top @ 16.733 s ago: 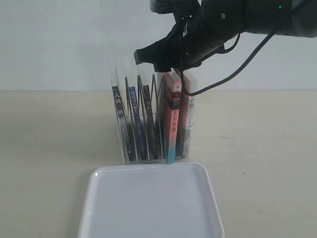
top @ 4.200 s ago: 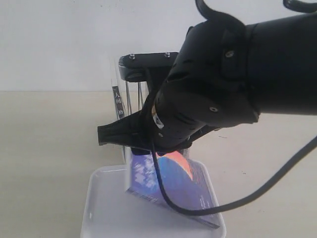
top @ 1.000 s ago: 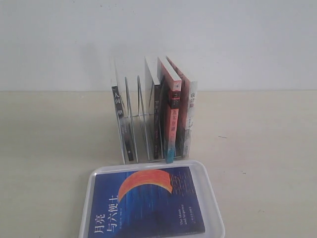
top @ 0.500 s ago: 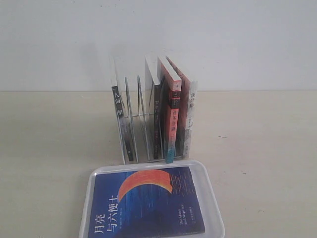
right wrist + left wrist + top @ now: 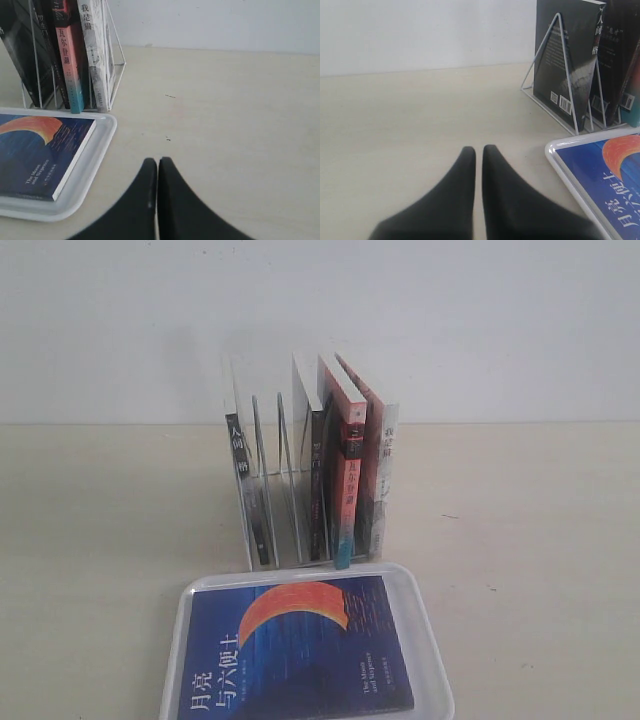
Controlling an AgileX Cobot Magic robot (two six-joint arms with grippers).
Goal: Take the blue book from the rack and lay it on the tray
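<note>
Lower centre, the blue book [image 5: 295, 650] is being shown flat in the tray [image 5: 428, 640] below the rack [image 5: 285, 490]; left claw [image 5: 478, 148] and right claw [image 5: 157, 160] pressed together.

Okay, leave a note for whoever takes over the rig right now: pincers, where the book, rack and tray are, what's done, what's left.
Left pincer: shut, empty, over the table beside the tray.
Right pincer: shut, empty, on the tray's other side.
Blue book: flat, cover up, in the tray, in front of the rack.
Done: book is out of the rack and laid down.
Left: nothing visible.
</note>
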